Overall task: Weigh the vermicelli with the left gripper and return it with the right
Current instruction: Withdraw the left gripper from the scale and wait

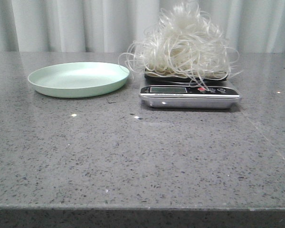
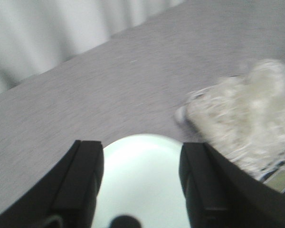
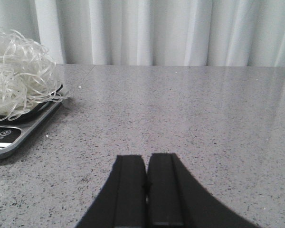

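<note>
Vermicelli [image 1: 183, 42], a loose, fluffy tangle of thin translucent whitish glass-noodle strands, is heaped on the platform of a flat silver and black digital kitchen scale [image 1: 190, 94] standing on the speckled grey stone tabletop [image 1: 133, 161], right of centre and toward the far side. The heap is seen to spill past the platform edges, with a few strands hanging down over the black front panel beside a red button [image 1: 201, 89]. The scale's pale display window [image 1: 168, 89] is visible, but no reading can be made out.

Just left of the scale, a shallow round pale green plastic plate [image 1: 79, 79] is set on the tabletop; nothing is held in it. Its right rim is close to the scale, and a few loose strands reach toward it.

In the left wrist view, the left gripper [image 2: 141, 183] is shown with its black fingers [image 2: 80, 185] spread wide apart and nothing between them; the pale green plate is seen below the gap, and the blurred noodle heap on the scale lies off to one side.

In the right wrist view, the right gripper [image 3: 147, 187] is shown with its black fingers [image 3: 129, 190] pressed together, gripping nothing, over bare tabletop to the right of the scale. A pale pleated curtain [image 1: 61, 23] is hung along the far side of the tabletop.
</note>
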Controlling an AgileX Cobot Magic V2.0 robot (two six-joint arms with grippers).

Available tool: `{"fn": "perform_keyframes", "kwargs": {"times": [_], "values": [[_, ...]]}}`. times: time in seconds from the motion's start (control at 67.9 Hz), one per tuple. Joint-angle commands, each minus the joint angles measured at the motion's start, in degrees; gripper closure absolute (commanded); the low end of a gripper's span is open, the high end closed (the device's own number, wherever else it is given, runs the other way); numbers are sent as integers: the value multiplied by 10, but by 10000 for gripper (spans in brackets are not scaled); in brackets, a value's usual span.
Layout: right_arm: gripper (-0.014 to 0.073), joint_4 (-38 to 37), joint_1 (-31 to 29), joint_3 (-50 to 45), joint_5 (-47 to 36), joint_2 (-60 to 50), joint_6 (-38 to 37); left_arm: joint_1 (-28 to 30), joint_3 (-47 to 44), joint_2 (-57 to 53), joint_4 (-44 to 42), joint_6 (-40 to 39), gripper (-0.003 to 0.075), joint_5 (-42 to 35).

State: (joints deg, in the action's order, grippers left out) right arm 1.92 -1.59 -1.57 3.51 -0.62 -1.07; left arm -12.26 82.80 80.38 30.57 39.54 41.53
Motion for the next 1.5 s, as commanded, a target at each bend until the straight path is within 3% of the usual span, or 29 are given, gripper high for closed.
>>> {"fn": "perform_keyframes", "kwargs": {"times": [0.0, 0.206, 0.383, 0.589, 0.913, 1.252, 1.487], "values": [[443, -6, -2, 4, -49, -9, 1, 44, -65, -86, 14, -9, 358, -63], [443, -6, -2, 4, -49, -9, 1, 128, -240, -236, 14, -9, 477, -131], [443, -6, -2, 4, -51, -9, 1, 138, -357, -319, 9, -9, 591, -200], [443, 34, -2, 17, -35, -9, 0, 129, -455, -362, 9, -9, 583, -274], [443, 46, -2, 113, 14, 32, 0, 127, -493, -386, 20, -9, 583, -344], [435, 46, 10, 349, 56, 275, 0, 89, -493, -406, 28, -9, 583, -350], [239, 46, 92, 509, 71, 445, 0, 80, -493, -427, 28, -9, 583, -339]]}}
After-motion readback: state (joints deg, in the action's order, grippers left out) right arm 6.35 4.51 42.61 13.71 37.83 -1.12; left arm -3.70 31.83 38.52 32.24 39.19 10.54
